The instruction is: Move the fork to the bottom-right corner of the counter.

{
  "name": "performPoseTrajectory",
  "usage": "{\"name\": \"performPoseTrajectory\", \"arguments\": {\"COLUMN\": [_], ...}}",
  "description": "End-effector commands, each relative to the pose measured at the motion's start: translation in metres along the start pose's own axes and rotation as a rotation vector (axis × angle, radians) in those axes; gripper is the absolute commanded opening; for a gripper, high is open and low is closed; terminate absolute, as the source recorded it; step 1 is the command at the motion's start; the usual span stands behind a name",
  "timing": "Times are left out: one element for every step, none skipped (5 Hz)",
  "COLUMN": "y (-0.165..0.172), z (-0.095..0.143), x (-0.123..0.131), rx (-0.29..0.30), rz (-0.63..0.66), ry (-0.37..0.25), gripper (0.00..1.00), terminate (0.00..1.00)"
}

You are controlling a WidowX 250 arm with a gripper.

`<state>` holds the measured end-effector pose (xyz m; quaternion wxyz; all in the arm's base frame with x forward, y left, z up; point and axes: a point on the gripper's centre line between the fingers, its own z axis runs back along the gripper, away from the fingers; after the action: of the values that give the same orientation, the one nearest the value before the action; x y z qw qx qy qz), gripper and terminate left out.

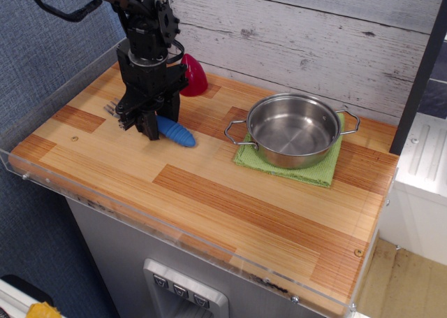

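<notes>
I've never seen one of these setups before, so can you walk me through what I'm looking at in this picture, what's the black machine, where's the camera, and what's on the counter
This is a single view from a camera placed high in front of the counter, looking down at an angle. The black machine is a robot arm, and its gripper is the two-fingered claw at the end. It is lowered over the fork, with the blue ribbed handle sticking out to the right and the silver tines poking out to the left. The fingers sit close around the fork's middle, but whether they grip it yet cannot be told. Behind the arm is a red cone-shaped object. To the right, a steel pot stands on a green cloth.
</notes>
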<state>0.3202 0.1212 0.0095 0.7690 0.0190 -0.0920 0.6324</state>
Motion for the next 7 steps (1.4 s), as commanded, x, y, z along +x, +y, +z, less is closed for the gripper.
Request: {"name": "performPoseTrajectory", "arguments": {"y": [0.013, 0.015, 0.019, 0.024, 0.025, 0.023, 0.025], "z": [0.02, 0.033, 0.046, 0.063, 0.071, 0.077, 0.082], "x": [0.007, 0.006, 0.004, -0.005, -0.023, -0.051, -0.082], "rx": [-0.06, -0.075, -0.08, -0.083, -0.103, -0.061, -0.075], "rz": [-0.007, -0.004, 0.005, 0.012, -0.008, -0.12, -0.139], "ry": [-0.047, -0.072, -0.091, -0.117, -0.108, -0.119, -0.076], "gripper": [0.0, 0.0, 0.0, 0.0, 0.0, 0.0, 0.0], "terminate": [0.0, 0.0, 0.0, 0.0, 0.0, 0.0, 0.0]}}
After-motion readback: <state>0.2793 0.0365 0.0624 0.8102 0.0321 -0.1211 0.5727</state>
